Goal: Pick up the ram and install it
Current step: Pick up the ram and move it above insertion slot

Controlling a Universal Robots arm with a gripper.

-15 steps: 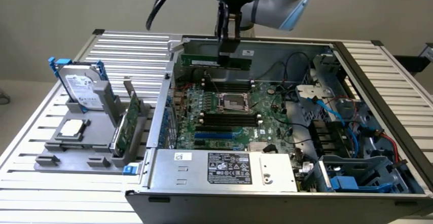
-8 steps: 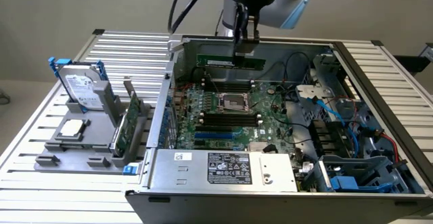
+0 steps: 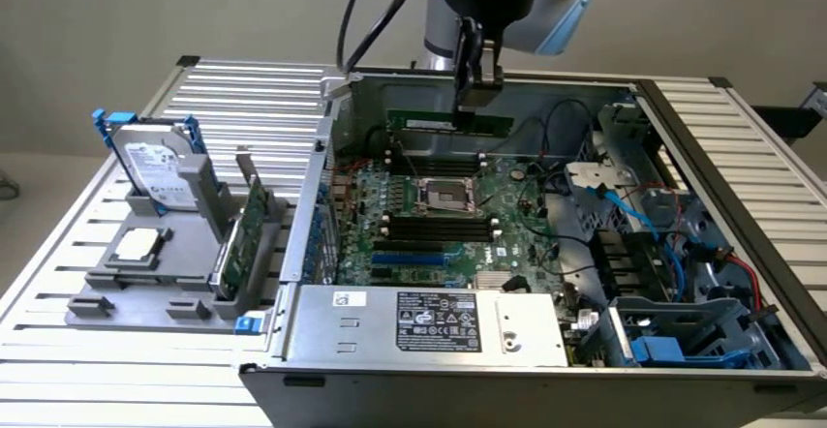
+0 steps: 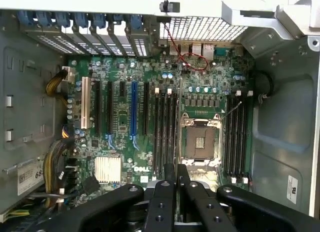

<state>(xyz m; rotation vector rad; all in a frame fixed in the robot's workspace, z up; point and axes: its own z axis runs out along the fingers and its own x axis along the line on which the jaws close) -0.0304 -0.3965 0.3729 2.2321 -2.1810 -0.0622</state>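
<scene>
black metal gripper (image 3: 474,97) pinched tight on the long thin dark-green ram stick (image 3: 424,119), hovering 12 o'clock of the square silvery CPU socket (image 3: 444,194), green motherboard (image 3: 524,205) underneath

Open computer case (image 3: 517,384) on table (image 3: 762,157); hard drive (image 3: 162,171), expansion card (image 3: 246,244), CPU chip (image 3: 136,246) on grey fixture (image 3: 130,288).

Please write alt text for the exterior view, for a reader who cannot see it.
A robot gripper holds the ram level above the motherboard inside an open computer case. On the exterior view's left, a gray tray carries a hard drive and a green card.
</scene>
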